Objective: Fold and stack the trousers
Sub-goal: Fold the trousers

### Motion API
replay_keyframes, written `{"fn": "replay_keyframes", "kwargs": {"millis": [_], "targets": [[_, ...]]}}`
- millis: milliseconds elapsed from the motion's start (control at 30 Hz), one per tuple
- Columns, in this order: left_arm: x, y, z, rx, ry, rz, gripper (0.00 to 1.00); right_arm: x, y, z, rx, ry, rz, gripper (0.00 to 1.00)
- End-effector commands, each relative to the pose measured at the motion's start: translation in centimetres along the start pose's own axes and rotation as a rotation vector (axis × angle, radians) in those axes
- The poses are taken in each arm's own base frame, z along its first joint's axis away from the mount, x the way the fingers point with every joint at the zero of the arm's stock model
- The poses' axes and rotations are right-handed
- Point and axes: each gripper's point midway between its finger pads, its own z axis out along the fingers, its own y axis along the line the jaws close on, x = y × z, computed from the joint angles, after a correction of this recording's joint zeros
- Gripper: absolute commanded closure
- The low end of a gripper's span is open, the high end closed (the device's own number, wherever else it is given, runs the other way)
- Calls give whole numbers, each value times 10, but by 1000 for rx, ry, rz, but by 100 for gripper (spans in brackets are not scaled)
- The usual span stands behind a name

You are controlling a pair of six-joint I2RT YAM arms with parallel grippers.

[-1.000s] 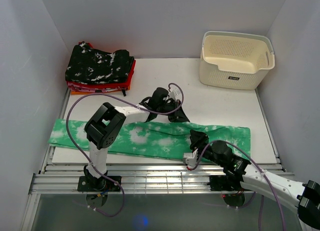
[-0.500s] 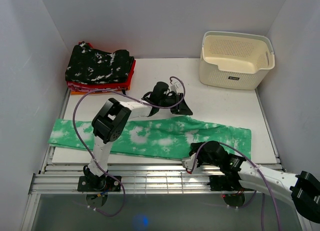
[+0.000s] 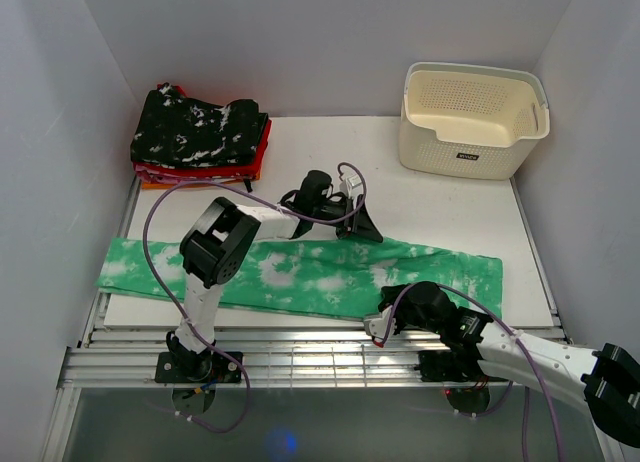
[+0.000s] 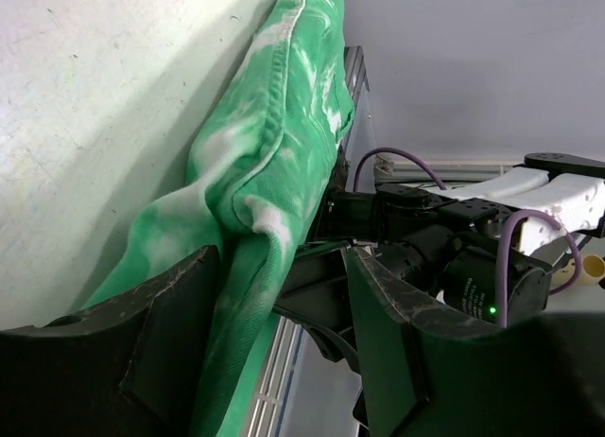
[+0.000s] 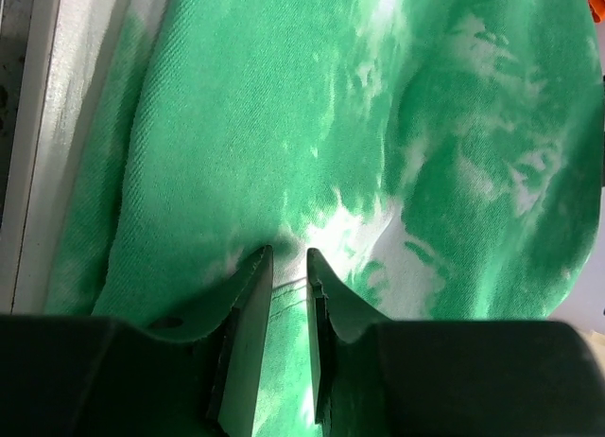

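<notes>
The green tie-dye trousers [image 3: 290, 274] lie stretched across the table from left to right. My left gripper [image 3: 362, 225] is at their far edge and stands open. In the left wrist view a ridge of the trousers [image 4: 284, 134] runs down against the left finger, loose between the spread jaws of that gripper [image 4: 282, 257]. My right gripper [image 3: 385, 318] sits at the near edge of the trousers. In the right wrist view the right gripper [image 5: 288, 255] has its fingers drawn in on a pinch of the trousers [image 5: 284, 106], a seam showing in the narrow gap.
A stack of folded clothes [image 3: 200, 134], black speckled on top of red and orange, sits at the back left. A cream basket [image 3: 470, 117] stands at the back right. Metal slats [image 3: 300, 357] run along the near table edge. The right arm [image 4: 454, 257] shows beyond the left jaws.
My left gripper has opened and let go of the far edge of the trousers. My right gripper has moved back to the near edge and narrowed on the cloth.
</notes>
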Motion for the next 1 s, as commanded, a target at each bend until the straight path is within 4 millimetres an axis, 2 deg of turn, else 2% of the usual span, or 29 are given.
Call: {"fn": "replay_keyframes", "kwargs": {"millis": [0, 67, 167, 200, 267, 300, 467, 667, 800, 833, 867, 900, 933, 967], "targets": [[-8, -46, -10, 83, 3, 77, 34, 12, 71, -1, -199, 8, 43, 72], [-8, -46, -8, 89, 14, 59, 34, 12, 71, -1, -204, 9, 45, 72], [-17, -55, 0, 115, 11, 90, 34, 10, 72, -1, -214, 1, 46, 72], [-24, -63, 2, 133, 3, 109, 33, 9, 71, -1, -215, -4, 47, 72], [-31, -62, 8, 147, -5, 104, 33, 8, 74, -1, -225, -11, 47, 72], [-41, -70, 10, 158, -23, 125, 33, 8, 75, -1, -232, -10, 48, 72], [-59, -63, 19, 148, -72, 152, 33, 6, 78, -3, -256, -17, 56, 73], [-83, -36, 17, 65, -190, 229, 40, 5, 83, -6, -278, -21, 63, 73], [-107, -12, 6, 5, -260, 301, 43, 7, 88, -9, -302, -13, 70, 75], [-112, -6, 4, -15, -271, 385, 44, 4, 81, -9, -293, -19, 72, 75], [-118, 13, 2, -85, -283, 406, 44, 1, 74, -9, -289, -22, 76, 75], [-140, 17, -6, -141, -324, 478, 40, 0, 73, -10, -291, -21, 92, 75], [-153, 29, -13, -206, -340, 579, 36, -4, 62, -11, -273, -21, 105, 75], [-162, 40, -22, -253, -347, 590, 30, -5, 59, -13, -281, -14, 122, 75]]}}
